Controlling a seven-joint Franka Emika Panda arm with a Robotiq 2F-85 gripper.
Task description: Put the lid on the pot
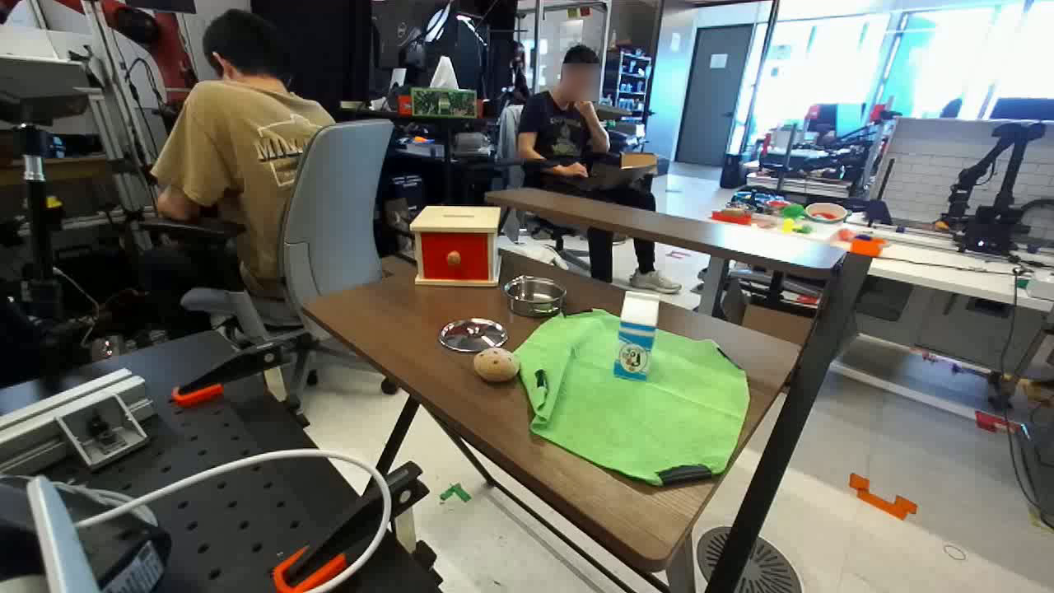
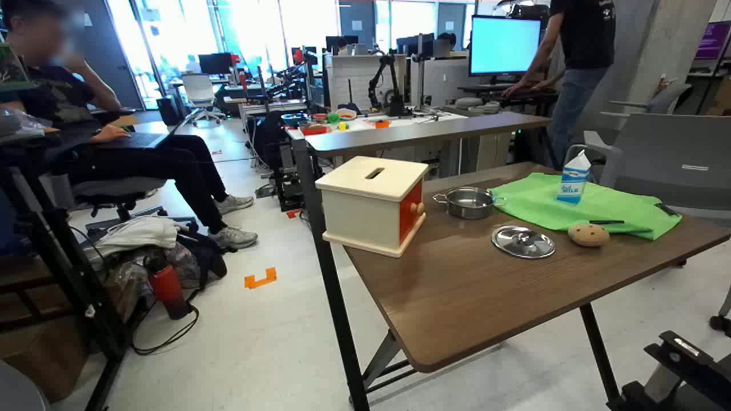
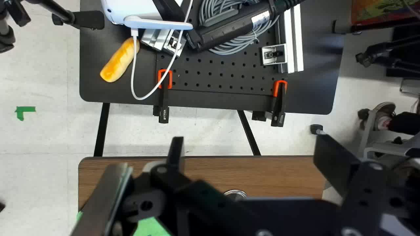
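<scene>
Basically, biggest for us is the brown table (image 1: 395, 317); clock dirs are as in an exterior view. On it, green cloth (image 1: 659, 420) spreads btwn 3 & 4 o'clock of center, w/ red-fronted box (image 1: 436, 259) approx 11. Next, the gripper (image 3: 250, 147): in wrist view it juts in from 6 o'clock, cam looking down, its body blocking much of the tabletop. We see fingers (image 3: 333, 162) spread wide apart, one at 9 o'clock, one at 3. Pot (image 1: 535, 308) stands upright, inside showing, on the table just beside the cloth. Lid (image 1: 473, 334) lies flat on the table, knob up, at 8 o'clock from the pot, apart from it. Last, we note a tan lump (image 1: 496, 365), 5 o'clock from the lid, just beside it.
</scene>
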